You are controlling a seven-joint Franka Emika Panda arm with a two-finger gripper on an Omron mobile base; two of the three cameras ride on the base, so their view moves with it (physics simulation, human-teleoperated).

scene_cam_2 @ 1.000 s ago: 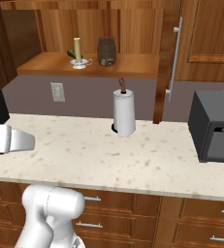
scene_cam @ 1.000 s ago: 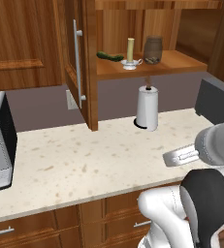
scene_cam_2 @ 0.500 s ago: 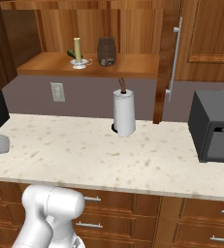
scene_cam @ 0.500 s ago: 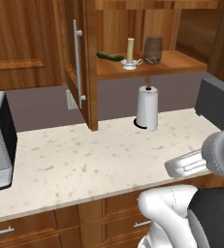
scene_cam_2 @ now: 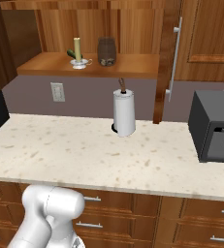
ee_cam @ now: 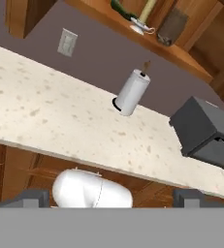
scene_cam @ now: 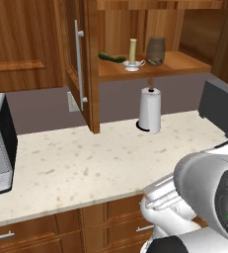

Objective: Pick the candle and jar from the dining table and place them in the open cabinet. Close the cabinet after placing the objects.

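My jaws [ee_cam: 111, 198] stand wide apart, holding nothing, low before the table's [ee_cam: 45, 116] front edge. A paper-towel roll [ee_cam: 131, 92] stands upright near the table's back edge. Above it, on the open cabinet's [scene_cam: 83, 69] shelf, the candle [scene_cam: 133, 51] stands near the front edge with the jar [scene_cam: 155, 51] just beside it

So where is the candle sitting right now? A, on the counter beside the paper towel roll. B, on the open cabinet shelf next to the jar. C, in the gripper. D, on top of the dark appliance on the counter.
B: the candle stands on the cabinet shelf, just beside the jar, above the paper towel roll on the counter.
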